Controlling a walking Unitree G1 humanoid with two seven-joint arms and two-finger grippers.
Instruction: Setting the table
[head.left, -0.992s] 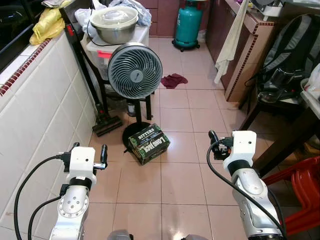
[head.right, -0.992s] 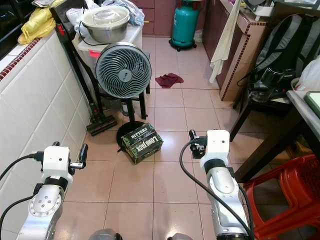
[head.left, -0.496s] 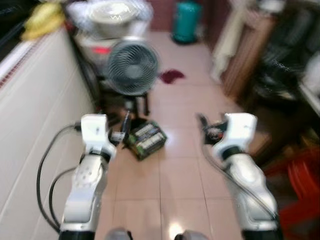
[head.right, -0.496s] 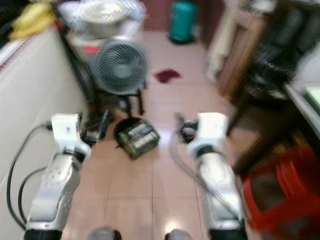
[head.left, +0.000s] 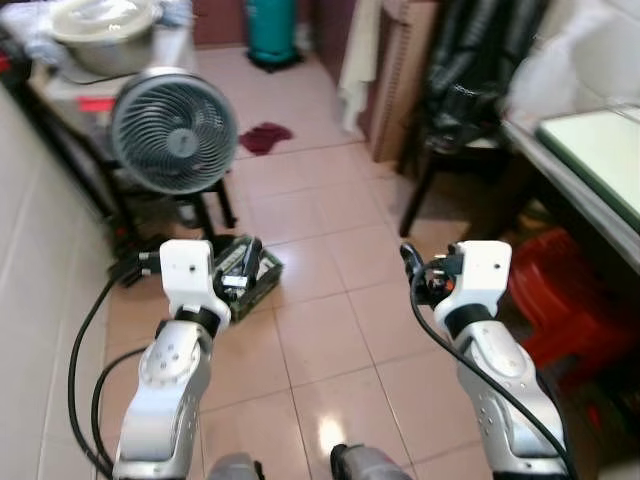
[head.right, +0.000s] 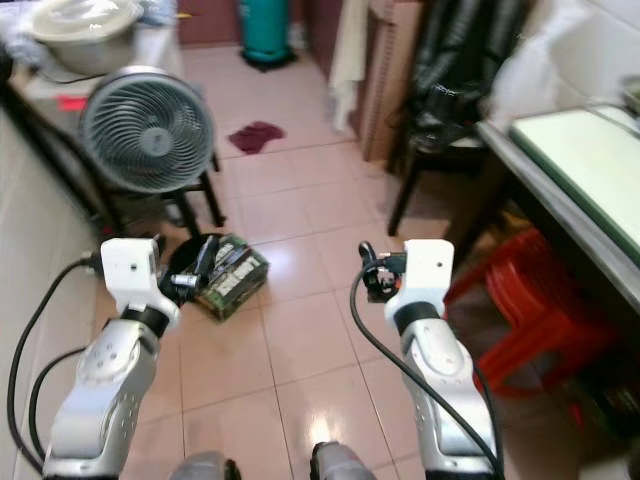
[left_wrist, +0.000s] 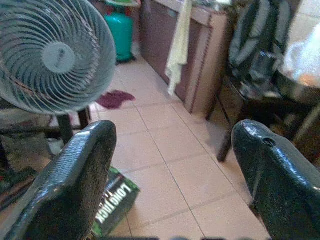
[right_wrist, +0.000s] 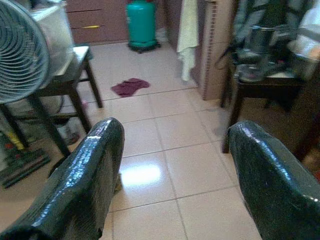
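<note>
A dark-edged table stands at the right, with a pale mat with a green border lying on it. Both silver arms are held out in front of me over the tiled floor, left of the table. My left gripper is open, nothing between its black fingers; past them I see the fan and a box on the floor. My right gripper is also open and empty, its fingers pointing along the floor toward a dark chair.
A round fan on its own stand and a dark "Long Jack" box sit ahead left. A red plastic stool is beside the table. A chair with a backpack, a green gas cylinder and a maroon cloth lie farther on.
The camera has swung right: the fan and box have slid left in the picture and the table with its mat has come into view. Both grippers remain open.
</note>
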